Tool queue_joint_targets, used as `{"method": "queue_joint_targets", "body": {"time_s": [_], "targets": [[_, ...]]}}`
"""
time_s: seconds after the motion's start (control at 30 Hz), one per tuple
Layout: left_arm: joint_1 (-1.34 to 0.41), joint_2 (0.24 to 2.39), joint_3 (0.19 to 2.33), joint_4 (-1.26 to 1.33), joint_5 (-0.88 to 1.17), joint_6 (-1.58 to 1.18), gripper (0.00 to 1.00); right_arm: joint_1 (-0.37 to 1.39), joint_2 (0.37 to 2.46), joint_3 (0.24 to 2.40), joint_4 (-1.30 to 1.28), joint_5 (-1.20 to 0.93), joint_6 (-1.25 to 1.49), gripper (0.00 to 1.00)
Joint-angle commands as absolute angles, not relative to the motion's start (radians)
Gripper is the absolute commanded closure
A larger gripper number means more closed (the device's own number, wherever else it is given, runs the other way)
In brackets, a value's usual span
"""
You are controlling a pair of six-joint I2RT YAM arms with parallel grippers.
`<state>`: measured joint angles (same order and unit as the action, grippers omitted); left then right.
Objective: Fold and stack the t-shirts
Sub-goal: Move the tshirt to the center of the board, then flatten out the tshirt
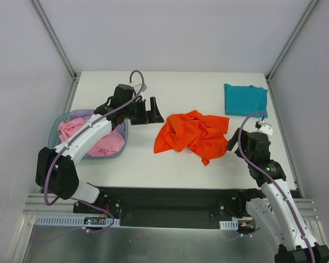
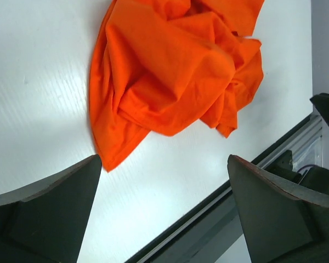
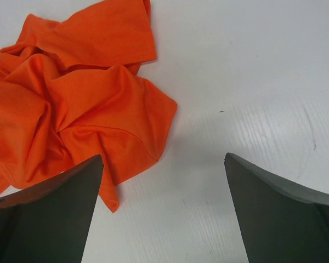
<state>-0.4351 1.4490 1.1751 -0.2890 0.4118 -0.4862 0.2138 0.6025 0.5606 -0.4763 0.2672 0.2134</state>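
— Where's the orange-red t-shirt (image 1: 193, 135)?
— Crumpled at the centre of the desk (image 1: 170, 87). The teal t-shirt (image 1: 245, 99) lies folded flat at upper right.
— And the jaws?
— Left jaws spread wide, empty, just left of the orange heap. Right jaws wide too, empty, beside its right edge.
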Motion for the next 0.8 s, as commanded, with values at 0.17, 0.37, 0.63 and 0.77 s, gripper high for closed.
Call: {"method": "queue_joint_targets", "body": {"time_s": [0.17,0.37,0.63,0.77], "targets": [[-0.454,1.33,0.954,-0.253,0.4,-0.56,0.01,0.219,0.753,0.585,-0.457,0.028,0.247,0.03],[-0.584,1.364,0.929,-0.204,0.373,-0.614,0.01,0.233,0.75,0.522,-0.453,-0.11,0.281,0.03],[-0.773,1.589,1.078,-0.192,0.221,-0.64,0.08,0.265,0.793,0.482,-0.39,-0.153,0.339,0.03],[-0.818,1.715,1.143,-0.192,0.161,-0.66,0.19,0.267,0.784,0.497,-0.416,-0.124,0.322,0.03]]}}
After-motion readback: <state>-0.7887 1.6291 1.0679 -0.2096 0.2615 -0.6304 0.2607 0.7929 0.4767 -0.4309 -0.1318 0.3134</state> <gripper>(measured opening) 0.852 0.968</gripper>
